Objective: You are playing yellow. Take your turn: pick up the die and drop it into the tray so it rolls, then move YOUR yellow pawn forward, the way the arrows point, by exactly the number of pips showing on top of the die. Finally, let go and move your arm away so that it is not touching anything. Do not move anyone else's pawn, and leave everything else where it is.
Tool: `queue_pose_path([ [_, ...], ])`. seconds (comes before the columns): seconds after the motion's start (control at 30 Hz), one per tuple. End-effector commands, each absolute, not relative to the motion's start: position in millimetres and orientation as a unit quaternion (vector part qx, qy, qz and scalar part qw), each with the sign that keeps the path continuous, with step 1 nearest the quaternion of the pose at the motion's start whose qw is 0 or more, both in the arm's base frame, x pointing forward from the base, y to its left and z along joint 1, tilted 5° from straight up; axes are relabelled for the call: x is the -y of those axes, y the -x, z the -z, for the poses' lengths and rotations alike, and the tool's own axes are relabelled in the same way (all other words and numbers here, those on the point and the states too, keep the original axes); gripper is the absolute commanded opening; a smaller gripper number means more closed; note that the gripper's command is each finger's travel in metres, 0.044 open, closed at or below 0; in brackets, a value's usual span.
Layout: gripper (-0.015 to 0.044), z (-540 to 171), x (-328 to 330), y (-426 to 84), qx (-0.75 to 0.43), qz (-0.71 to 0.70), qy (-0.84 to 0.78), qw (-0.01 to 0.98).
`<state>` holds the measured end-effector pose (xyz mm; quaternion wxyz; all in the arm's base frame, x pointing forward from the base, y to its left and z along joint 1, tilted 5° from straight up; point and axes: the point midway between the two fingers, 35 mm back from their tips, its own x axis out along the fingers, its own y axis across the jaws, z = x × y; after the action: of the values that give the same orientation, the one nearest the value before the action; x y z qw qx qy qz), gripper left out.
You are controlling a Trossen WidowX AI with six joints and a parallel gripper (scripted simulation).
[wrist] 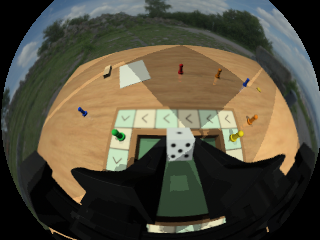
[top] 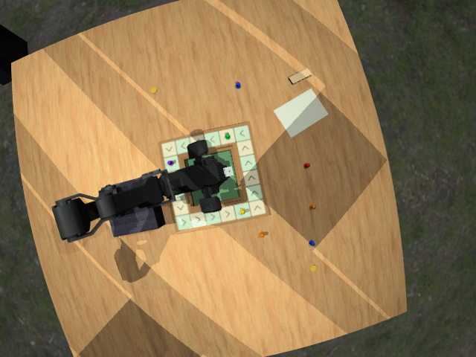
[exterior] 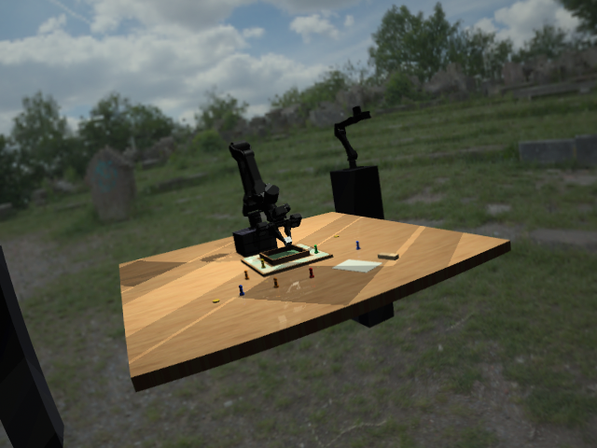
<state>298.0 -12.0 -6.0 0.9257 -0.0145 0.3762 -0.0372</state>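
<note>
My gripper (wrist: 178, 140) (exterior: 287, 239) is shut on the white die (top: 228, 171) (exterior: 288, 240) (wrist: 180, 143) and holds it above the green-floored tray (top: 235, 156) (wrist: 184, 200). In the wrist view the die's face towards the camera shows several pips, and one pip shows on its far upper face. The yellow pawn (top: 242, 211) (exterior: 263, 264) (wrist: 237, 136) stands on a light green square of the arrow track, second from the corner. The green pawn (top: 227, 135) (exterior: 315, 249) (wrist: 118, 135) stands on the opposite side. The purple pawn (top: 170, 163) stands on the side nearest my base.
Off the board stand a red pawn (top: 306, 165), two orange pawns (top: 312, 206) (top: 262, 233) and two blue pawns (top: 238, 85) (top: 312, 243). Two yellow discs (top: 153, 89) (top: 313, 268), a pale sheet (top: 300, 111) and a small wooden block (top: 300, 76) lie on the table.
</note>
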Motion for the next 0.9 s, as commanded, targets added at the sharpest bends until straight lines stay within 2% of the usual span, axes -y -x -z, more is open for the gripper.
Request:
queue_pose_path([
  [0.0, 0.0000, 4.2, 12.7, -292.9, -0.363, 0.039, 0.019, 0.931],
  [0.4, 0.0000, -38.2, 12.4, -252.4, -0.364, 0.039, 0.019, 0.930],
  [0.87, 0.0000, -38.5, 12.4, -251.5, -0.364, 0.039, 0.019, 0.930],
])
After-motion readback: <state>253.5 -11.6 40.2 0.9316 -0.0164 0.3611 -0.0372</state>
